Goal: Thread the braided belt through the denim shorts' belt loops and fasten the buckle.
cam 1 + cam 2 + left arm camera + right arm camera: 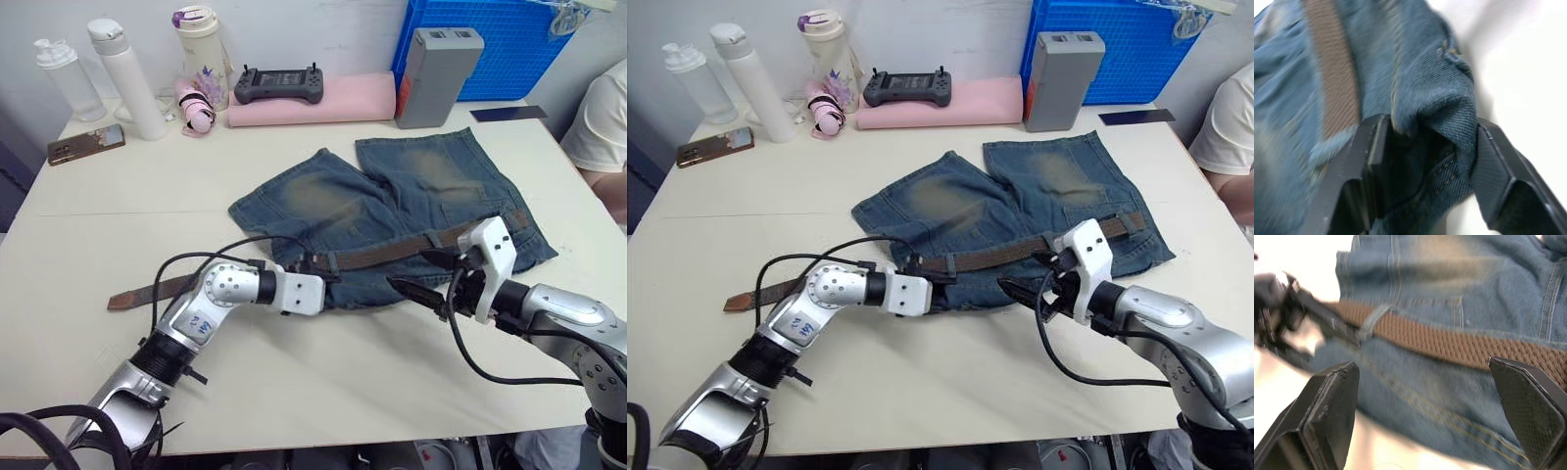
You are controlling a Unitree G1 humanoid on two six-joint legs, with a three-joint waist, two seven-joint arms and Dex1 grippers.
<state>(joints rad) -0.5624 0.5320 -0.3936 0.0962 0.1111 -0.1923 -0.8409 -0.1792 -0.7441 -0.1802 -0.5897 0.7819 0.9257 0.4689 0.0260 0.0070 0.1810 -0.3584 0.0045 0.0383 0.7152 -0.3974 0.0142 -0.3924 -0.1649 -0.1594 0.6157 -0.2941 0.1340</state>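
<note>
Denim shorts (392, 211) lie flat on a pale table (88, 245), waistband toward the robot, legs pointing away. The braided belt (392, 252) runs along the waistband; its free end (142, 293) trails onto the table at the robot's left.

Left arm: forearm angled forward and inward, bent at the elbow. The left gripper (1425, 161) reaches the left end of the waistband, its fingers closing around a bunched fold of denim just beside the belt, near a belt loop (1371, 320).

Right arm: forearm pointed inward toward the left. The right gripper (426, 279) hovers at the waistband's near edge, fingers spread wide and holding nothing, with belt and denim seen between them.

No writing on the shorts or belt can be read.
</note>
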